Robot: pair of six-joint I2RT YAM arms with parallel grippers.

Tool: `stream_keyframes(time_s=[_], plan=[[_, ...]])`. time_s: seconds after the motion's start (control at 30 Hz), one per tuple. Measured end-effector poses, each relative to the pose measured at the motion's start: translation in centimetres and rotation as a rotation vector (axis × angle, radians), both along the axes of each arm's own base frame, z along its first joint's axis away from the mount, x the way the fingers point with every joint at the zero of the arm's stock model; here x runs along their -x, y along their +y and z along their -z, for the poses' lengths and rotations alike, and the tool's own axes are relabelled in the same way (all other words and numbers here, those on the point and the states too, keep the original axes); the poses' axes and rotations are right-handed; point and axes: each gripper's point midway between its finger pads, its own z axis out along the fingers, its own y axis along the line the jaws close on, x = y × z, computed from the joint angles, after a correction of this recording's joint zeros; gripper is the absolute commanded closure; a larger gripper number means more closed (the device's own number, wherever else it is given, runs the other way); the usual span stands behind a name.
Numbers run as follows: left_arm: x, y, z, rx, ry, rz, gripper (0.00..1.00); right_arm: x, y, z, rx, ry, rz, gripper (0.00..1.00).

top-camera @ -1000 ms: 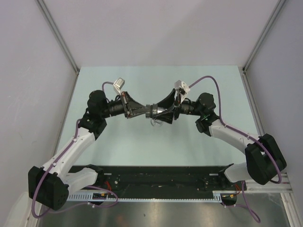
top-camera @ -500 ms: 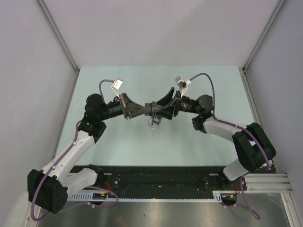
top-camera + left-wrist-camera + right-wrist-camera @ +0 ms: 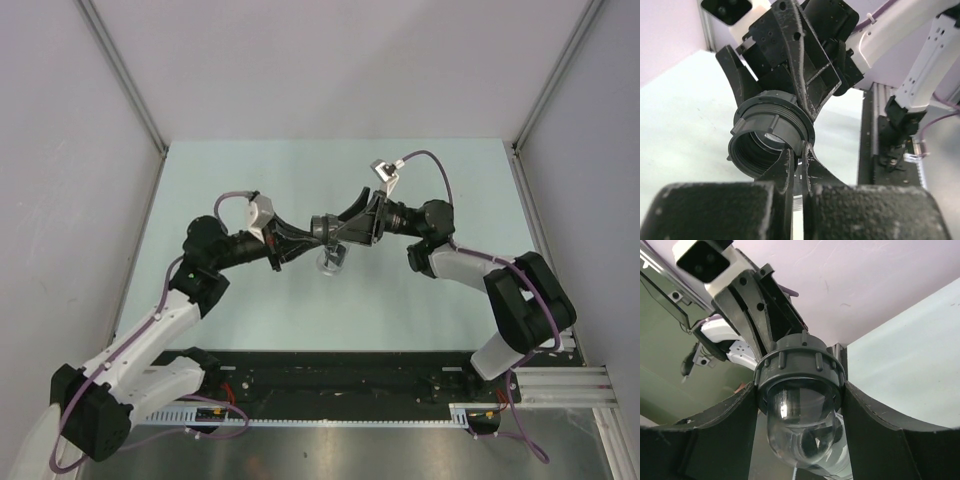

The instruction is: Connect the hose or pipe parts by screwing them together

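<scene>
Clearly we are dealing with a small, light plastic fitting, held in the air over the middle of the pale green table [image 3: 250, 170], where the two arms meet nose to nose. The right gripper [image 3: 799, 390] has its fingers clamped on either side of the ribbed ring nut [image 3: 772, 137], and a clear dome [image 3: 800, 432] hangs from that nut on the side facing the right wrist. The nut's open, threaded mouth faces the other way. The left gripper [image 3: 799, 156] has its fingers pressed almost together, tips up against the nut's lower rim. Whether they pinch the rim's edge or only touch it we cannot tell. Nor can we tell whether nut and dome are separate pieces fully seated on one another.

We judge the nut to be stiff and hard enough to take a firm squeeze. Its raised ribs give the pads something to bite on, so the ribbed band is the place to hold it for turning. The dome looks smooth, glossy and thin-walled. It is likely slippery and likely to scuff or crack under a hard pinch, so we would keep fingers off it. Fine plastic threads cross easily, so we would want the axes lined up and light pressure before any twist. A grip on the thin rim alone would probably slip or tilt the part.
</scene>
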Motion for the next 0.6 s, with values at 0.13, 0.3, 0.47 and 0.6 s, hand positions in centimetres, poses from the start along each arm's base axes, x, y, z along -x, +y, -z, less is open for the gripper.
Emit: stream_keyframes(time_s=[0.13,0.3,0.47,0.6], plan=[[-0.2,-0.4,0.5,-0.050,-0.190,0.002,1.00,-0.2,-0.3,-0.1,0.006,0.049,-0.020,1.00],[-0.6,-0.4,1.6,-0.121,-0.420,-0.010,1.00,-0.5,-0.5,0.2,0.017,0.102,-0.032,1.00],[-1.4,-0.4,2.5,-0.212,-0.656,-0.042,1.00,-0.9,-0.7,0.6,0.026,0.158,-0.041,1.00],[-2.2,-0.5,2.8,-0.297,-0.820,-0.083,1.00,-1.3,-0.9,0.5,0.025,0.184,-0.040,1.00]])
